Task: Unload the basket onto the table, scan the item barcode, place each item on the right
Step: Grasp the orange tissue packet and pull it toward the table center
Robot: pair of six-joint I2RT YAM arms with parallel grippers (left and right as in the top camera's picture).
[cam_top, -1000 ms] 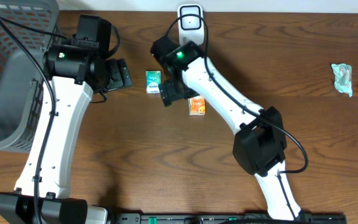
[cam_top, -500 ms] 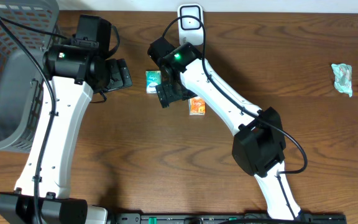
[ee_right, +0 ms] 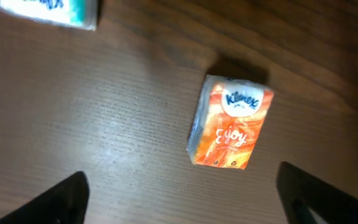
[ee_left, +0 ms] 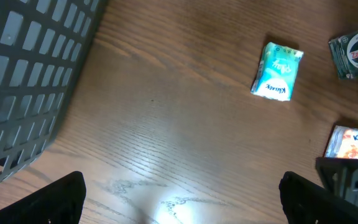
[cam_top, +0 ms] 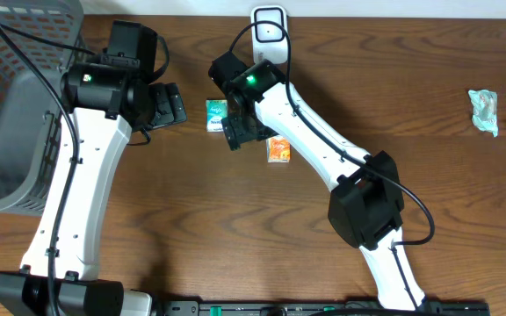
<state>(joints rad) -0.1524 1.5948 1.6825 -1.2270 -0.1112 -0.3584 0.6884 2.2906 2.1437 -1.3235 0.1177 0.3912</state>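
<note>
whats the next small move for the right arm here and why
Probably lower the right gripper straight onto the orange Kleenex pack. Its jaws stand wide and empty, and the pack lies flat on the table within the span between them, not yet touched.

Overhead view evenly lit and sharp, left wrist view bright, white glare on the table (ee_left: 166, 143) inside the left gripper (ee_left: 180, 196), right wrist view dimmer, soft, dark shadow beyond the orange pack (ee_right: 229, 121).
</note>
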